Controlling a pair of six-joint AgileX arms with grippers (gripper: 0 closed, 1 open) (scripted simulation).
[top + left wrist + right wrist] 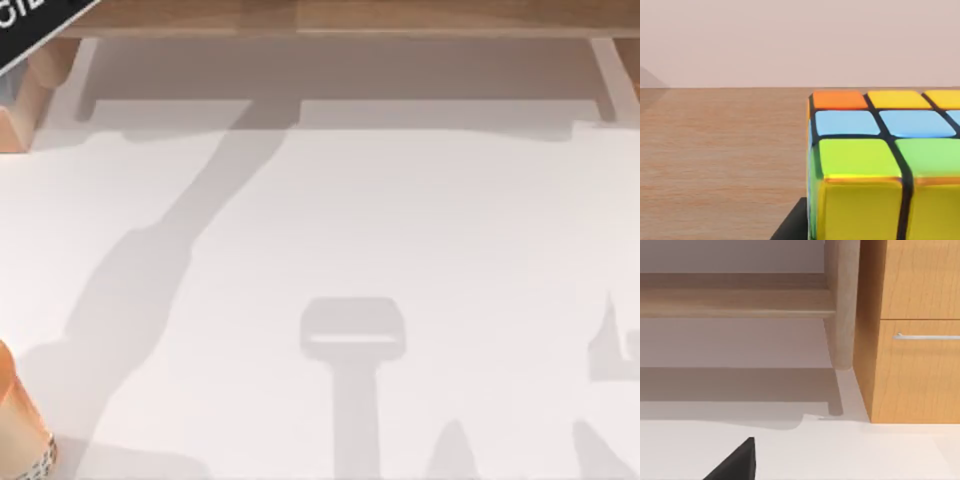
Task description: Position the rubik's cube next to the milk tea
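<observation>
The left wrist view has the rubik's cube [880, 165] v. close in front of the camera, i.e. right at the left arm's jaws, with a dark wedge [790, 225] just beside its lower corner that is prob. part of a finger; whether the jaws are clenched on the cube or released can't be told, since no fingertip contact shows. The cube looks to sit on or just over the wooden shelf board, upright, orange/yellow row farthest from the jaws, blue next, green nearest, yellow face toward the camera. Out from there: no cup beside the cube in that view, so the placing step seems not done yet; judged approx. early-to-mid task, w/ carry and set-down still left. The milk tea [18, 425] stands at the top view's lower-left edge, partly cut off, orange top and speckled band visible. The right arm looks idle: its wrist view faces a wooden cabinet [915, 340] and a shelf leg [841, 305], with a dark finger tip [737, 462] at the edge; jaw state there can't be told either.
</observation>
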